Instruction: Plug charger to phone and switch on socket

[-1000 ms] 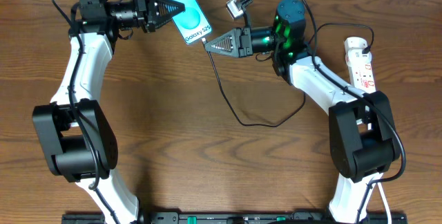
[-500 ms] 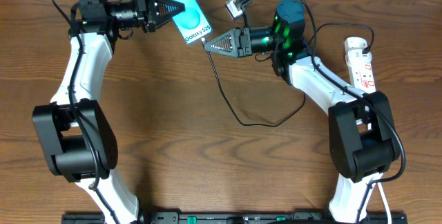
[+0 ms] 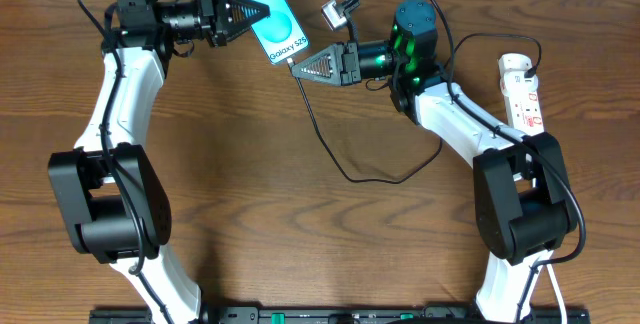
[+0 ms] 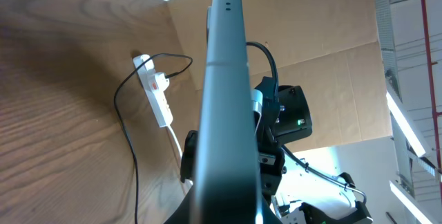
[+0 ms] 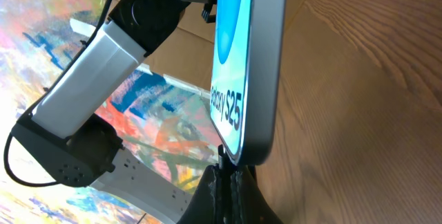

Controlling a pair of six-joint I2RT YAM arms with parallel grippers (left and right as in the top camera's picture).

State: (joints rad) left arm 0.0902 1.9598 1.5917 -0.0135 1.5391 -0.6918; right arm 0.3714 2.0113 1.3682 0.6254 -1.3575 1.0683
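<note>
The charger (image 3: 322, 136) is a thin, limp black cable that will flop and drag, so only its small stiff connector tip (image 3: 296, 59) is worth holding. Your right claw (image 3: 297, 66) is clenched on that tip right behind its end. The tip sits at the lower short edge of the phone (image 3: 268, 14), just touching it in the right wrist view, though you cannot tell whether it is seated. The phone is slim, smooth and likely slippery and breakable. It is held off the bench (image 3: 250, 194) at about 11 o'clock, with your left claw (image 3: 258, 11) gripping it by one long edge. The socket (image 3: 522, 89) lies well apart at 2 o'clock, not yet switched. Against half a second ago, the right claw has crept slightly toward 8 o'clock, closing on the phone's port end, and the cable loop followed.
</note>
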